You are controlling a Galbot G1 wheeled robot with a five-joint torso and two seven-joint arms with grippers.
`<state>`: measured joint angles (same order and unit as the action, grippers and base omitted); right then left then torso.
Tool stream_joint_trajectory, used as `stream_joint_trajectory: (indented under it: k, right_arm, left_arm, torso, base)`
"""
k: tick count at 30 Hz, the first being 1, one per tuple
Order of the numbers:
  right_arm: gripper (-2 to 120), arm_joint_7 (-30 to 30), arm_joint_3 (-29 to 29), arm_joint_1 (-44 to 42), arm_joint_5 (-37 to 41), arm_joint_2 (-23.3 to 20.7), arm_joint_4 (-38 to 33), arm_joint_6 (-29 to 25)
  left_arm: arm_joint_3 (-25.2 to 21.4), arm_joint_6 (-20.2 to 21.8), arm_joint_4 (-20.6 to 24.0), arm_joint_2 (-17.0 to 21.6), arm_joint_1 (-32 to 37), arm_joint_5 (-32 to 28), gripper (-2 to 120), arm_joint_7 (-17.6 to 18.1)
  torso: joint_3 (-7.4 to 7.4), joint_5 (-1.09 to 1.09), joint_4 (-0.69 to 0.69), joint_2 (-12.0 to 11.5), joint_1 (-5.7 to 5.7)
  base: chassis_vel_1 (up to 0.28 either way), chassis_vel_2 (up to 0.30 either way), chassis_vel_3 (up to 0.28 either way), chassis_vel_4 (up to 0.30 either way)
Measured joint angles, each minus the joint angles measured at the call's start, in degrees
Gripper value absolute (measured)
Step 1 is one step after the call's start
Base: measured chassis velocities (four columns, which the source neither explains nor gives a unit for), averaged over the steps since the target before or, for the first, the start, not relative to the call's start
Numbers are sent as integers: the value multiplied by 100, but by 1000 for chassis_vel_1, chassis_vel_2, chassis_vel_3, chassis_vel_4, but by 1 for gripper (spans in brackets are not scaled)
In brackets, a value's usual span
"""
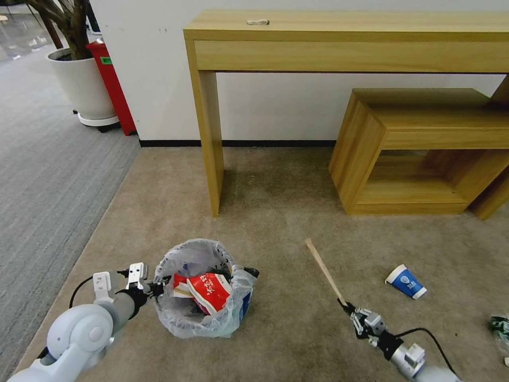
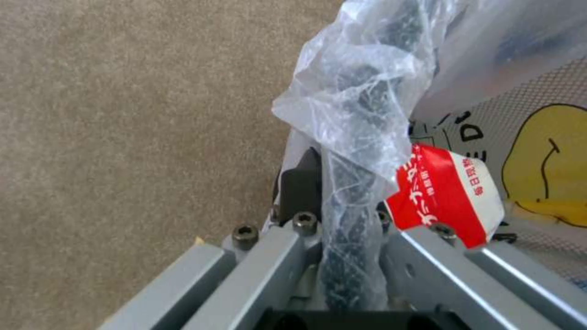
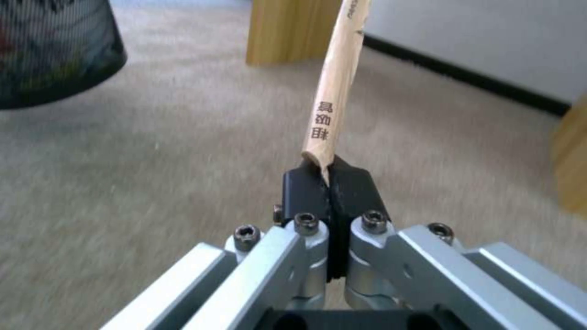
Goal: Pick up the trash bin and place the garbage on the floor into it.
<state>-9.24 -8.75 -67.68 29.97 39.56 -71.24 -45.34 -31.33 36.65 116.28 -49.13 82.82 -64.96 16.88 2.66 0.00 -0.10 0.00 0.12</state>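
Right gripper [image 1: 344,306] pinching straw wrapper; swing toward nine o'clock over bin [image 1: 183,318], rim clamped by left gripper [image 1: 157,288].

Three printed Chinese characters run down the paper straw wrapper

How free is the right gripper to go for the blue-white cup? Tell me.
Probably not yet. The right gripper is shut on the paper straw wrapper, so it is occupied. The cup lies close by on bare carpet, nothing between them.
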Motion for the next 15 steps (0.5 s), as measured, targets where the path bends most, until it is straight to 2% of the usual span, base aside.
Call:
stream_joint_trajectory:
  k: [5,15]
  right_arm:
    - [0,-42,46,149,10,-225,-315,-18]
    - [0,20,-52,441,153,-602,-996,97]
  left_arm:
    - [34,21,20,213,1,-100,0,54]
    - [186,20,-83,386,-129,-170,0,73]
  torso:
    - [0,0,0,0,0]
    - [0,-1,0,0,0]
  base:
    - [0,0,0,0]
    - [0,0,0,0]
